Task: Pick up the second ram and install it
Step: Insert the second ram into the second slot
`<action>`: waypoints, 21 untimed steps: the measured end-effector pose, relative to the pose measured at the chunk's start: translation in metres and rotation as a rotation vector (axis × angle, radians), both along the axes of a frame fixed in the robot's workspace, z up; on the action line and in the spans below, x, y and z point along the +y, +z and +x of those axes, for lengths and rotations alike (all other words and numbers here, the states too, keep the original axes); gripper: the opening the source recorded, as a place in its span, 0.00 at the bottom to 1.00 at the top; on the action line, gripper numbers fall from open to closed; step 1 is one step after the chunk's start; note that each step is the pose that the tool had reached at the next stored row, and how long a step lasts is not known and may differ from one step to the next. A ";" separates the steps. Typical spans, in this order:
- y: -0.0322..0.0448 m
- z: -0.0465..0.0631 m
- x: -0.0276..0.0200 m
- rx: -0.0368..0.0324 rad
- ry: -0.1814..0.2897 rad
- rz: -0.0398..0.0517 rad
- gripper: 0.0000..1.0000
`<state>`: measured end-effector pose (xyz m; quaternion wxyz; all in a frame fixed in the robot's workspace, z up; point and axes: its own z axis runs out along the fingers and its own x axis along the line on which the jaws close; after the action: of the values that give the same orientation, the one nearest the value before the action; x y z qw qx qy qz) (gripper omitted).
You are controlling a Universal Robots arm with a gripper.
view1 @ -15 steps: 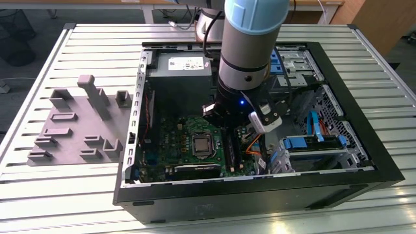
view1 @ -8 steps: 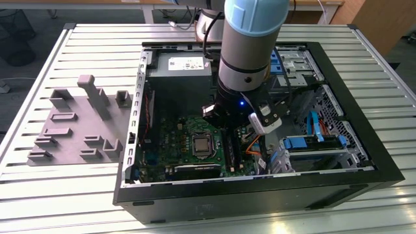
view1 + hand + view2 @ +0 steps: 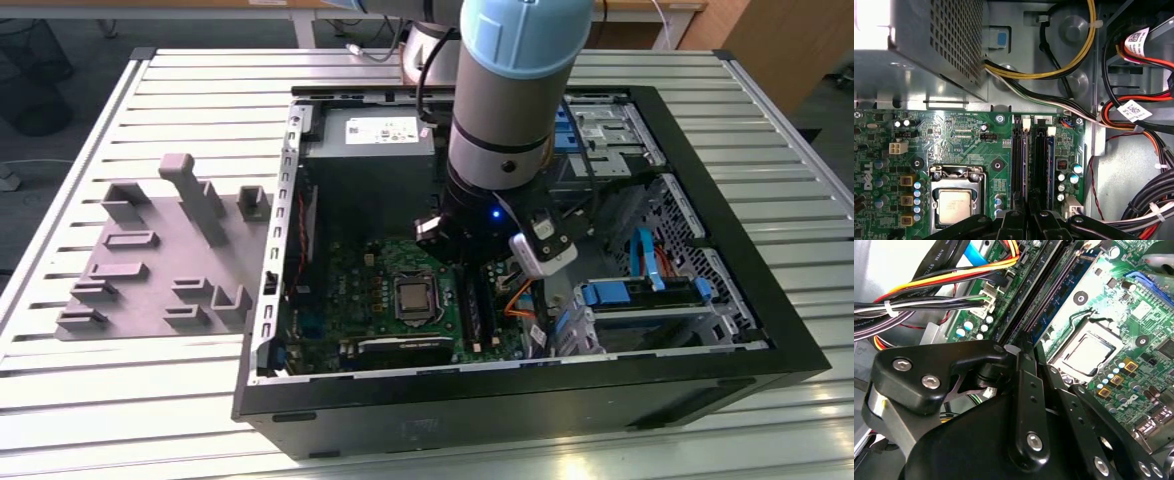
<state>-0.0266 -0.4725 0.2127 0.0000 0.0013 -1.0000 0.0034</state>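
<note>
Four long memory slots (image 3: 1031, 165) lie side by side on one green motherboard (image 3: 964, 145). The end effector (image 3: 1026, 220) hangs right over them, fingers drawn close together; whether they pinch anything, I cannot tell.

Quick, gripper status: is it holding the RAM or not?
Gripper: down over the RAM slots inside the case; shut, but whether holding a stick cannot be told.

cable bundle (image 3: 1134, 120) crowding one side of memory slots (image 3: 1034, 165), processor socket (image 3: 956, 200) other side, seemingly open above
</note>
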 end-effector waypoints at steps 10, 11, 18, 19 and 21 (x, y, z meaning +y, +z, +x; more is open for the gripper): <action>-0.0002 0.000 0.0000 0.0000 0.000 0.0002 0.14; -0.0002 0.000 0.0000 0.0000 0.000 0.0001 0.14; 0.0022 0.000 -0.0001 -0.0001 0.000 0.0031 0.14; 0.0023 0.000 -0.0002 -0.0001 -0.001 0.0031 0.14; 0.0023 0.000 -0.0002 0.0000 -0.004 0.0029 0.14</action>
<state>-0.0266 -0.4728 0.2150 0.0000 -0.0007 -1.0000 0.0019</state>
